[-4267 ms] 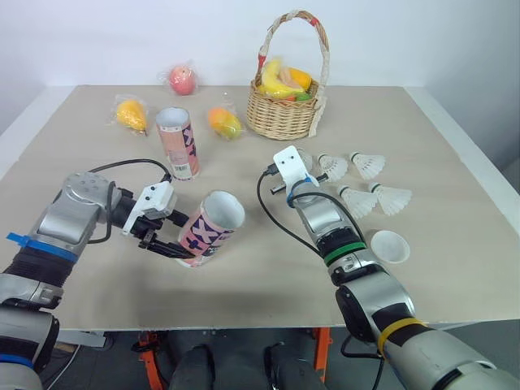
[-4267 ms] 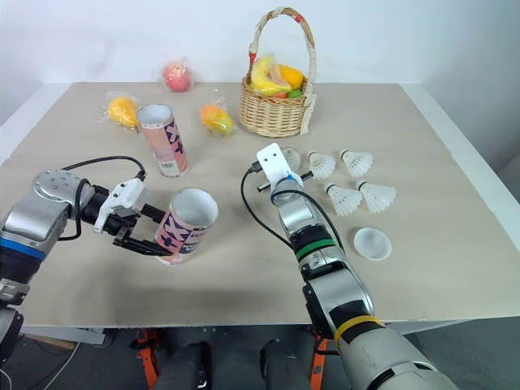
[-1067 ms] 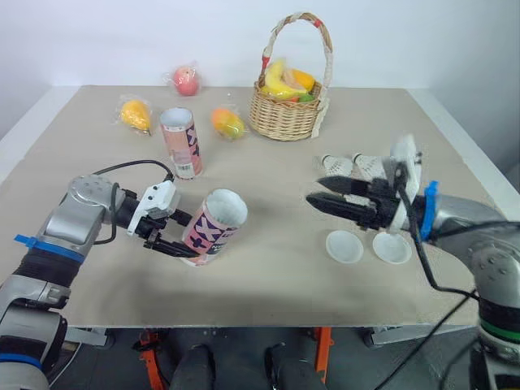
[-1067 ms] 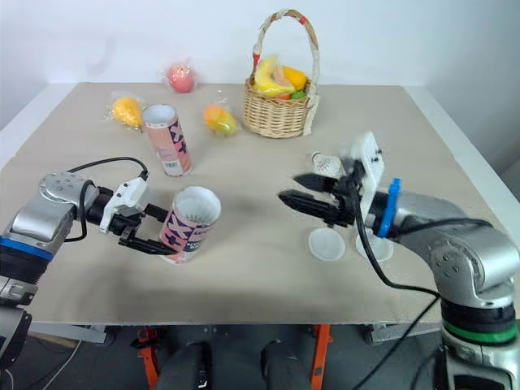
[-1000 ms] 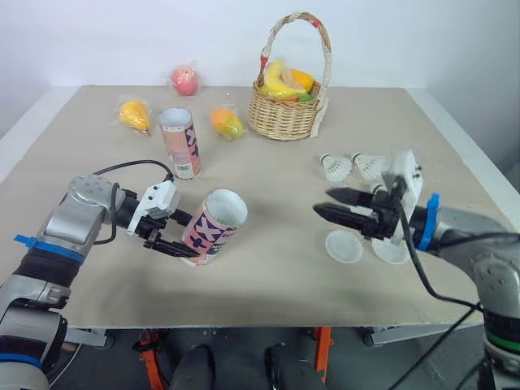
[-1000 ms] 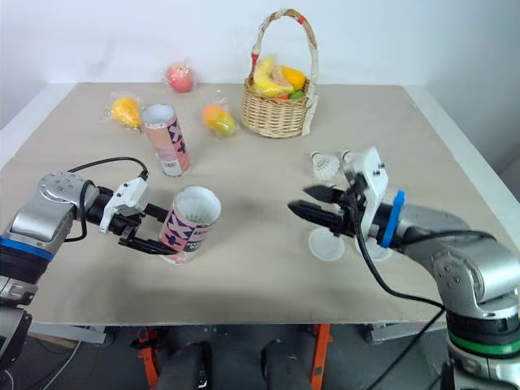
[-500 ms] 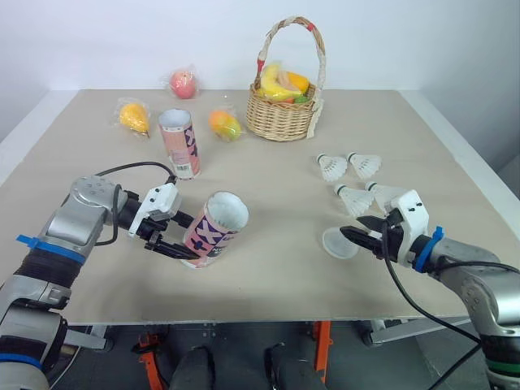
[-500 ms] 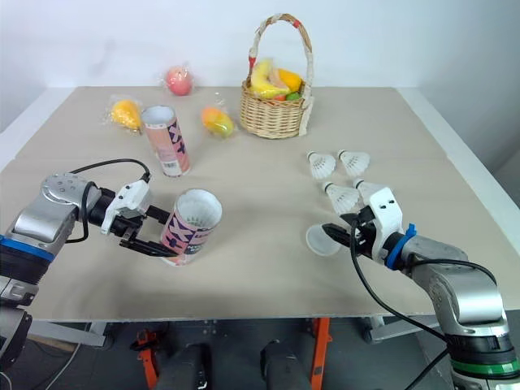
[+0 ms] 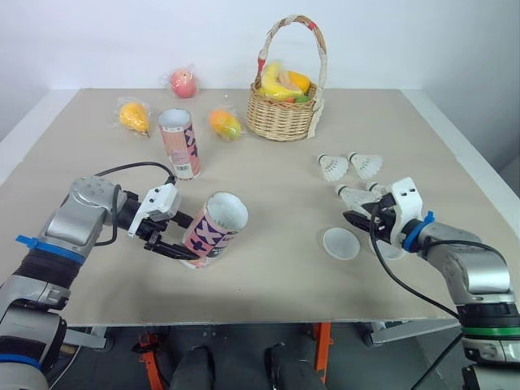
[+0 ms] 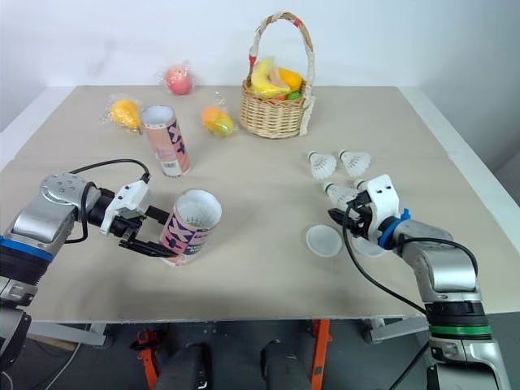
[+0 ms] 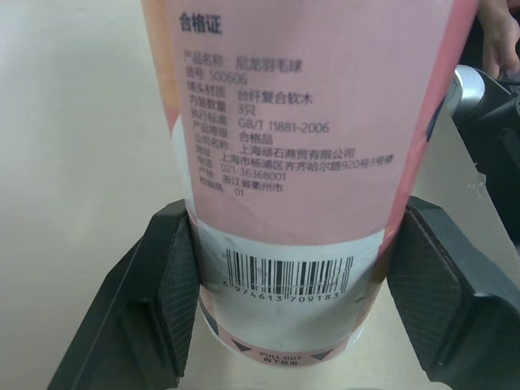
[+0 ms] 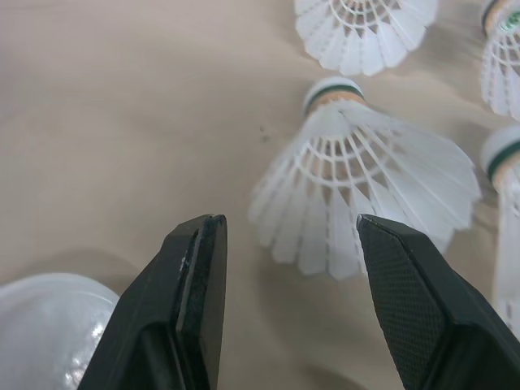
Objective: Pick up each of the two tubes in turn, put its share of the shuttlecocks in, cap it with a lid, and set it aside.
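Note:
My left gripper [image 9: 173, 236] is shut on a pink tube [image 9: 213, 231], which it holds tilted just above the table with its open mouth up and to the right. In the left wrist view the pads [image 11: 175, 301] clamp the tube's [image 11: 292, 146] lower end. A second pink tube [image 9: 179, 143] stands upright further back. My right gripper [image 9: 356, 218] is open and low over the table. Its fingertips [image 12: 203, 244] straddle the feather end of a white shuttlecock [image 12: 357, 187]. Other shuttlecocks [image 9: 331, 167] [image 9: 366, 165] lie just beyond. A white lid [image 9: 341, 243] lies beside the gripper, and another lid [image 10: 367, 248] sits partly under the wrist.
A wicker basket [image 9: 284, 122] of fruit stands at the back centre. Wrapped fruits lie at the back left: an apple [image 9: 183, 81], a yellow one [image 9: 134, 115] and an orange one [image 9: 225, 123]. The table's right edge runs close to my right arm.
My right gripper pulled back from the table's middle toward the right and now sits open at a shuttlecock. The left gripper has kept the tilted tube in place.

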`<state>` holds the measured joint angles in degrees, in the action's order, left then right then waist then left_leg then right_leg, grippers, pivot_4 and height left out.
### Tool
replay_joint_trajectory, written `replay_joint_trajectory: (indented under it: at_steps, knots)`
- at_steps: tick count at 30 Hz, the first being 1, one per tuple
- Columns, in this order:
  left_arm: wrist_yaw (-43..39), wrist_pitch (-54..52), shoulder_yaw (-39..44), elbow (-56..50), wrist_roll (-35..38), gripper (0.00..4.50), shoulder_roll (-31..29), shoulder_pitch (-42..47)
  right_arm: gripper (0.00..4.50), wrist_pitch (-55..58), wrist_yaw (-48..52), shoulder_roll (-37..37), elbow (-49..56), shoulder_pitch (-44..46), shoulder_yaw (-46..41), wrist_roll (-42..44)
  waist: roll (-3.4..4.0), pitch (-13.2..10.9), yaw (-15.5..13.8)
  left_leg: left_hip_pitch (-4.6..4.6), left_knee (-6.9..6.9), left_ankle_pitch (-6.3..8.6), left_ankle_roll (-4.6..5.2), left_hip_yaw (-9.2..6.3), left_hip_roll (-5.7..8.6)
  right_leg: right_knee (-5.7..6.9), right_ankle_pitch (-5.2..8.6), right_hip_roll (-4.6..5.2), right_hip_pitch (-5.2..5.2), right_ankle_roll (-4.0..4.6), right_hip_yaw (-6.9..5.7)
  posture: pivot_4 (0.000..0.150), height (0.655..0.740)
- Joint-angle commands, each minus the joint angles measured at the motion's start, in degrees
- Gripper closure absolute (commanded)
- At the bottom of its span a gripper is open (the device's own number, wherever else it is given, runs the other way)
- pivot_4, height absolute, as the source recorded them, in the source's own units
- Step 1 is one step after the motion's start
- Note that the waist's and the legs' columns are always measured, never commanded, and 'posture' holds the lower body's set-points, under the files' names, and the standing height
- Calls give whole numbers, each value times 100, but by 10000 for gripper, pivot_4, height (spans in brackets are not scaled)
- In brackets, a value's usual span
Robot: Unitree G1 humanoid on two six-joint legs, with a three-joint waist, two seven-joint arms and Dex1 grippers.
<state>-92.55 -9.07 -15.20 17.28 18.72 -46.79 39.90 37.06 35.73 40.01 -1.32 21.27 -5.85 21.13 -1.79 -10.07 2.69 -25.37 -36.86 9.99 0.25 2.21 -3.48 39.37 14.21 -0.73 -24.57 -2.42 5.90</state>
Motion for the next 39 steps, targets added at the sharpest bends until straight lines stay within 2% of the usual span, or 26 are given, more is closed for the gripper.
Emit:
replay_joint_trajectory:
  at_steps: [1, 7, 8, 11, 12, 13, 15, 19, 24, 26, 30, 39]
  knots:
    - [5, -27, 174, -162, 92, 14226, -122, -21, 16950, -117, -3, -74, -19, 219, 48, -125, 0, 0, 0, 0, 0, 0, 0, 0, 0, 0, 0, 0, 0, 0, 0, 1500, 7371]
    - [5, -55, 182, -186, 100, 14226, -109, -19, 16950, -394, -262, -302, -626, 628, 295, -608, 1, 0, 5, 2, -2, 0, 0, 2, 0, 0, -4, 0, -1, -1, 2, 1500, 7371]
    - [5, -62, 186, -199, 101, 14226, -112, -28, 20678, -439, -282, -341, -701, 675, 320, -656, 1, 0, 5, 2, -2, 0, 0, 2, 0, 0, -4, 0, -1, -1, 2, 1500, 7371]
    - [5, -81, 196, -218, 102, 14226, -116, -42, 26482, -499, -298, -417, -780, 751, 357, -714, 1, -1, 3, 2, -1, 0, 0, 2, 0, 0, -1, 0, 0, -1, 2, 1500, 7371]
    - [5, -87, 202, -219, 99, 14226, -113, -46, 34312, -472, -261, -442, -706, 747, 360, -689, 1, -1, 3, 0, 2, 0, 0, 2, 2, 0, -1, 1, -2, 1, 3, 1500, 7371]
    - [5, -90, 207, -220, 95, 14226, -109, -48, 36035, -460, -216, -458, -634, 739, 360, -670, 1, 0, 4, 0, 2, 0, 0, 3, 2, 0, -1, 1, -2, 1, 3, 1500, 7371]
    - [5, -102, 218, -226, 86, 14226, -102, -52, 42684, -478, -143, -470, -525, 727, 366, -665, 1, 0, 4, 0, 4, 0, 0, 2, 3, -1, -1, 1, -2, 2, 3, 1500, 7371]
    - [5, -97, 220, -209, 78, 14226, -88, -47, 42684, -420, 55, -511, -287, 730, 304, -494, 1, -1, 3, 0, 5, 0, 0, 1, 2, -1, 0, 1, -3, 2, 2, 1500, 7371]
    - [5, -67, 203, -149, 57, 14226, -42, 0, 42684, -272, 686, -546, 623, 764, 223, 188, 1, -1, 3, 1, 5, 0, 0, 1, 2, -1, 0, 1, -3, 1, 2, 1500, 7371]
    - [5, -60, 199, -123, 43, 14226, -27, 21, 42684, -416, 1021, -433, 1095, 744, 219, 383, 2, -1, 1, 1, 8, 0, 0, 1, 0, -1, 0, 0, -4, 2, 1, 1500, 7371]
    - [5, -33, 192, -80, 26, 14226, -26, 52, 42684, -17, 2070, 215, 2372, 1123, 274, 1237, 25, -16, -6, -8, 8, 0, 0, 2, 6, -1, 0, 6, -13, -1, 3, 1500, 7371]
    - [5, 6, 156, 5, -11, 14226, 27, 121, 42684, -603, 2962, 357, 2490, 2231, 1484, 693, 19, -13, 2, -4, 6, 0, 0, 1, -8, 2, 3, -1, -18, 15, -10, 1500, 7371]
